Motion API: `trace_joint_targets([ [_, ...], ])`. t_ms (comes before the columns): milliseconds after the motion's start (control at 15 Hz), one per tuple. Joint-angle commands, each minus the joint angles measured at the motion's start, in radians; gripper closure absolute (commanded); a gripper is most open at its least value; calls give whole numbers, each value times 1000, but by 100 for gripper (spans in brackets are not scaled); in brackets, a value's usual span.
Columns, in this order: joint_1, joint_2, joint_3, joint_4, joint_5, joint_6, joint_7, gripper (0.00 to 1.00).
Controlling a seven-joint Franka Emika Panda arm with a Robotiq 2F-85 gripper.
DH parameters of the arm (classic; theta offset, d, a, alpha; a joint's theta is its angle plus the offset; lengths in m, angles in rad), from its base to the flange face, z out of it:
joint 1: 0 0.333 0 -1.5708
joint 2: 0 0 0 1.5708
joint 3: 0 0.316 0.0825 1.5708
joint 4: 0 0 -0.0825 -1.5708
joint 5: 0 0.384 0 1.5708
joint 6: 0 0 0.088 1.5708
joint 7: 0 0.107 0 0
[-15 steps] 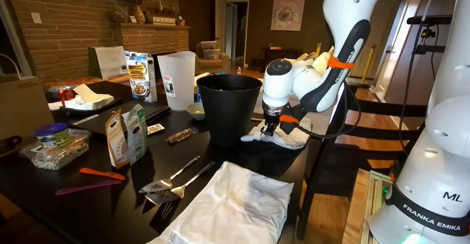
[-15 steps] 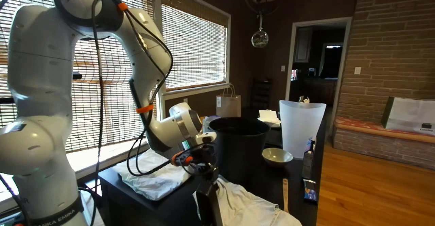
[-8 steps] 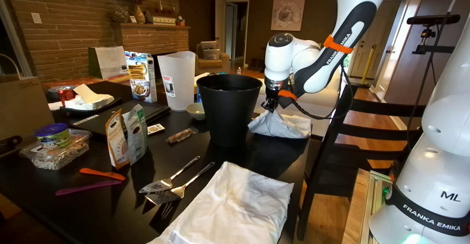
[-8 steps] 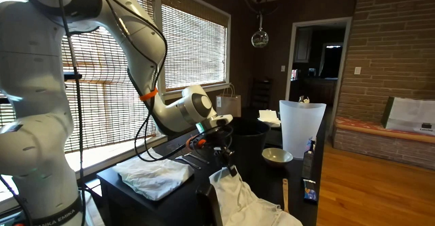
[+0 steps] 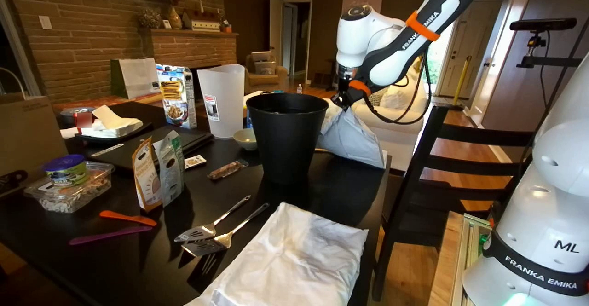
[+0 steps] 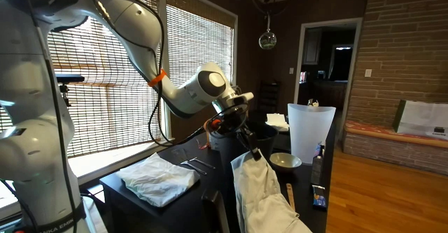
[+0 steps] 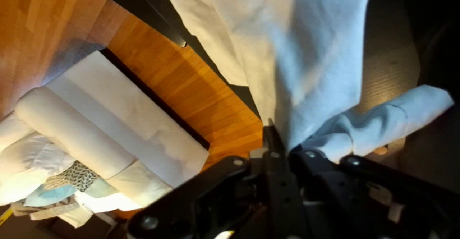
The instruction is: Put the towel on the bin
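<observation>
The towel (image 5: pixel 352 135), a pale grey-blue and white cloth, hangs from my gripper (image 5: pixel 343 105) beside the bin. In an exterior view the gripper tips (image 6: pixel 256 154) pinch the top of the towel (image 6: pixel 257 180), and its lower part spreads down to the table. In the wrist view the fingers (image 7: pixel 282 143) are shut on a gathered fold of the towel (image 7: pixel 316 52). The black round bin (image 5: pixel 287 145) stands upright on the table, open at the top. The gripper is at about the height of its rim. The bin (image 6: pixel 228 156) is partly hidden behind the gripper and towel in an exterior view.
A larger white crinkled cloth (image 5: pixel 294 260) lies at the table's near end. Two metal spatulas (image 5: pixel 216 232) lie by it. A translucent jug (image 5: pixel 224 108) and a bowl (image 5: pixel 246 139) stand beyond the bin. A dark chair (image 5: pixel 437 158) stands at the table edge.
My gripper has risen from the tabletop beside the bin to about rim height. The towel has been pulled up with it from lying low to hanging as a peak.
</observation>
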Motion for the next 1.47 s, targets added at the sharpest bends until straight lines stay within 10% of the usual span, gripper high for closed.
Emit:
trace_joint_targets([
  [0, 28, -47, -15, 46, 43, -55, -7, 99],
  [1400, 114, -166, 93, 206, -35, -106, 83, 99],
])
